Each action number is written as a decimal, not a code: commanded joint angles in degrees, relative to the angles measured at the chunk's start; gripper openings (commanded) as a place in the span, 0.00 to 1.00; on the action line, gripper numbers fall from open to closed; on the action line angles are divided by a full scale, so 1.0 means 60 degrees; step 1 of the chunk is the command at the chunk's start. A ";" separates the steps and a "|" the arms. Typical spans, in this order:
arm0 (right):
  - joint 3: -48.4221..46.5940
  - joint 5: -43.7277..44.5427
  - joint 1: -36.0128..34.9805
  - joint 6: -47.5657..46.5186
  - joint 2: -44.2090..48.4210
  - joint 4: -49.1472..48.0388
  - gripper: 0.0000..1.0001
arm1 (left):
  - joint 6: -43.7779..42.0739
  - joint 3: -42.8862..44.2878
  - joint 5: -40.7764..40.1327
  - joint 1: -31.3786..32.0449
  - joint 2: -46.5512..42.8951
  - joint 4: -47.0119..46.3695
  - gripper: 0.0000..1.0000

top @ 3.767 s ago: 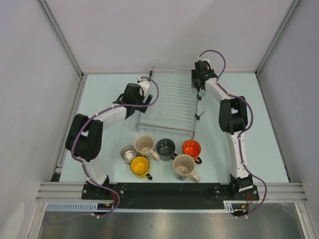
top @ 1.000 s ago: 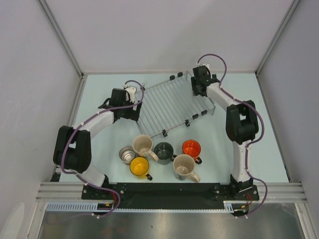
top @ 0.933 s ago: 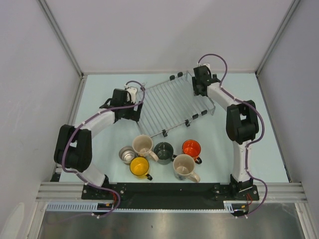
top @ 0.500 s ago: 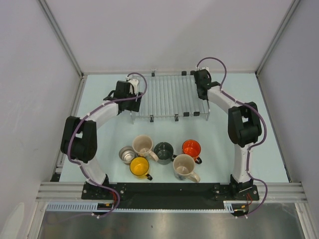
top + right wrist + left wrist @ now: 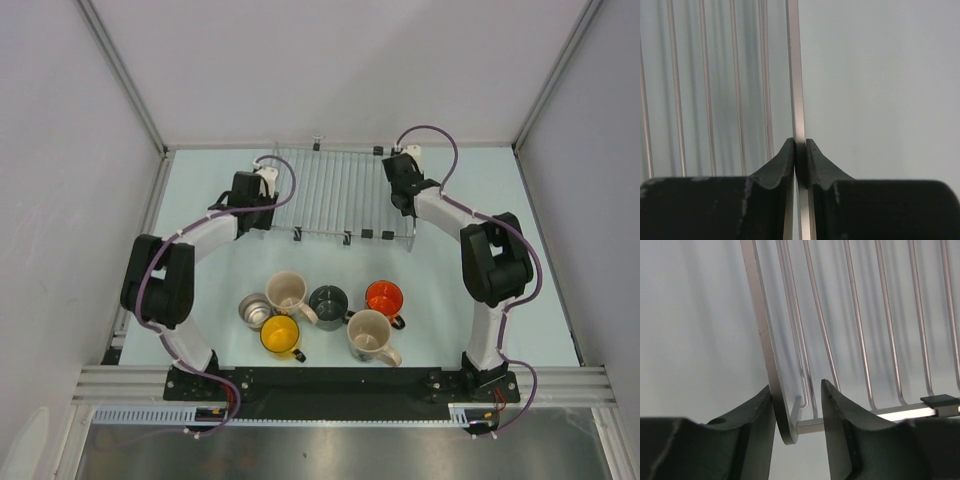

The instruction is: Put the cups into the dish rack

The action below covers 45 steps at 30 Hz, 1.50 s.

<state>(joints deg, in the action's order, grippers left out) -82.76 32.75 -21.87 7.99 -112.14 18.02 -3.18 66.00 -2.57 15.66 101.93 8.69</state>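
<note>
The dish rack (image 5: pixel 335 190) lies square across the back of the table, its black feet showing along the front and back edges. My left gripper (image 5: pixel 258 218) is part open around the rack's left front corner. In the left wrist view that gripper (image 5: pixel 796 385) has one finger pressed on the side rail (image 5: pixel 760 330) and the other at the first wires. My right gripper (image 5: pixel 405 205) (image 5: pixel 800 141) is shut on the thin right rail (image 5: pixel 792 75). The cups stand grouped near the front: two beige (image 5: pixel 290 292) (image 5: pixel 370 335), dark grey (image 5: pixel 331 298), orange-red (image 5: pixel 384 298), yellow (image 5: pixel 280 332), steel (image 5: pixel 257 308).
White walls with metal posts (image 5: pixel 120 80) close in the back and both sides of the pale table (image 5: pixel 500 210). The black base bar (image 5: pixel 330 380) runs along the near edge, just in front of the cups.
The rack has swung from a diagonal tilt to square across the back. The right gripper went from open to closed on its side rail, the left from open to part open. The cups have not moved.
</note>
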 commanded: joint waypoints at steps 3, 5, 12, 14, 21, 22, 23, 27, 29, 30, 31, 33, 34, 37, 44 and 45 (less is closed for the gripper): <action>0.0654 -0.0068 -0.0325 0.0573 0.0056 0.1142 0.04 | -0.0919 -0.2103 0.0354 -0.0003 -0.2220 0.0046 0.43; 0.0785 -0.0039 -0.0354 0.0660 0.0115 0.1142 0.04 | -0.1110 -0.2472 0.0355 -0.0003 -0.2791 0.0104 0.43; 0.1488 0.0137 -0.0501 0.1012 0.0656 0.1288 0.00 | -0.1447 -0.3571 0.0852 -0.0003 -0.4622 0.0661 0.43; 0.1751 0.0122 -0.0545 0.1114 0.0949 0.1230 0.00 | -0.1477 -0.3791 0.0911 -0.0003 -0.4859 0.0720 0.43; 0.2134 0.0151 -0.0559 0.1247 0.1200 0.1317 0.00 | -0.1608 -0.4656 0.1131 -0.0003 -0.5328 0.0617 0.39; 0.2104 0.0181 -0.0574 0.1276 0.1170 0.1347 0.02 | -0.1609 -0.4642 0.1059 -0.0003 -0.5502 0.0646 0.39; 0.2075 0.0181 -0.0560 0.1290 0.1126 0.1347 0.05 | -0.1623 -0.4497 0.0971 -0.0017 -0.5634 0.0690 0.40; 0.2060 0.0239 -0.0560 0.1247 0.1067 0.1333 0.07 | -0.1492 -0.3604 0.0619 -0.0105 -0.6265 0.0779 0.63; 0.2089 0.0254 -0.0559 0.1203 0.1053 0.1303 0.07 | -0.1346 -0.2744 0.0458 -0.0120 -0.5917 0.0779 0.86; 0.2089 0.0254 -0.0559 0.1217 0.1067 0.1289 0.07 | -0.1330 -0.2448 0.0457 -0.0134 -0.5668 0.0764 0.88; 0.2104 0.0240 -0.0574 0.1203 0.1067 0.1303 0.07 | -0.1287 -0.2169 0.0182 -0.0134 -0.5419 0.0691 0.92; 0.2119 0.0225 -0.0574 0.1203 0.1082 0.1303 0.06 | -0.1169 -0.1349 0.0091 -0.0164 -0.4409 0.0574 0.97; 0.2148 0.0225 -0.0574 0.1188 0.1097 0.1260 0.06 | -0.1155 -0.1085 -0.0039 -0.0164 -0.3999 0.0501 0.99; 0.2236 0.0268 -0.0574 0.1174 0.1112 0.1215 0.05 | -0.0907 -0.0103 -0.0012 -0.0281 -0.2636 0.0457 0.98; 0.2280 0.0269 -0.0618 0.1173 0.1126 0.1157 0.05 | -0.0862 0.1390 -0.0069 -0.0500 -0.0701 0.0398 0.93; 0.2280 0.0269 -0.0633 0.1159 0.1126 0.1142 0.05 | -0.0833 0.1524 -0.0070 -0.0530 -0.0540 0.0412 0.94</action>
<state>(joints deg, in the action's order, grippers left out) -72.03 35.62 -25.30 13.91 -104.01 18.02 -9.54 69.47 -1.87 13.39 96.23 11.35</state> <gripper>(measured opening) 0.148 0.934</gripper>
